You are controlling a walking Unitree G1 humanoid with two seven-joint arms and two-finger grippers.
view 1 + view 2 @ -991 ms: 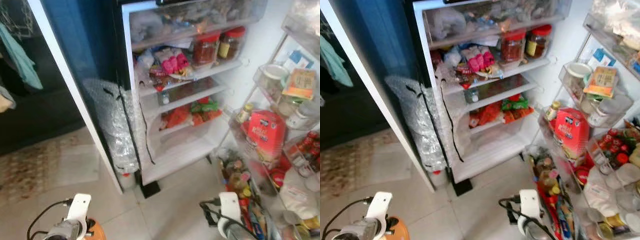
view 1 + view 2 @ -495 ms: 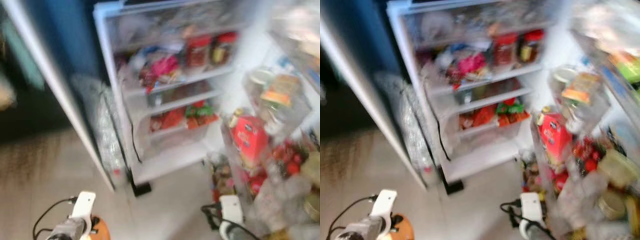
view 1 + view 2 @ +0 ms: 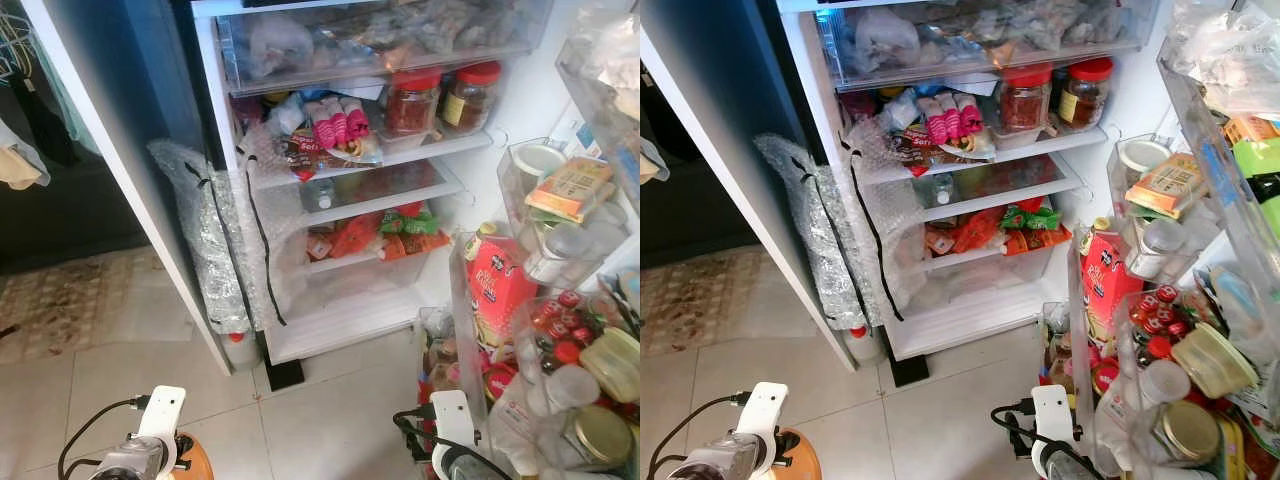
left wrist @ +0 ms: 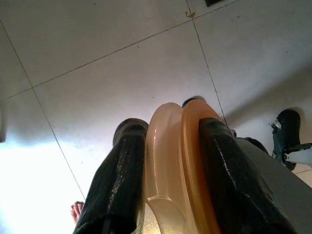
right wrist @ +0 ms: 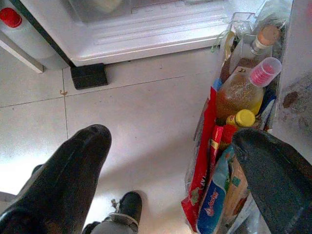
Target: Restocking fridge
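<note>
A humanoid robot stands on a tiled floor [image 3: 330, 410] before an open fridge [image 3: 340, 320] whose shelves hold two red-lidded jars [image 3: 412, 98] and bright packets. Its left gripper [image 4: 168, 146], low at the robot's left side, is clamped on an orange plastic container [image 4: 183, 170] (seen edge-on, with a paler lid). The right gripper [image 5: 170, 165] hangs with fingers spread wide above the floor beside the crowded door rack [image 3: 1140, 300].
</note>
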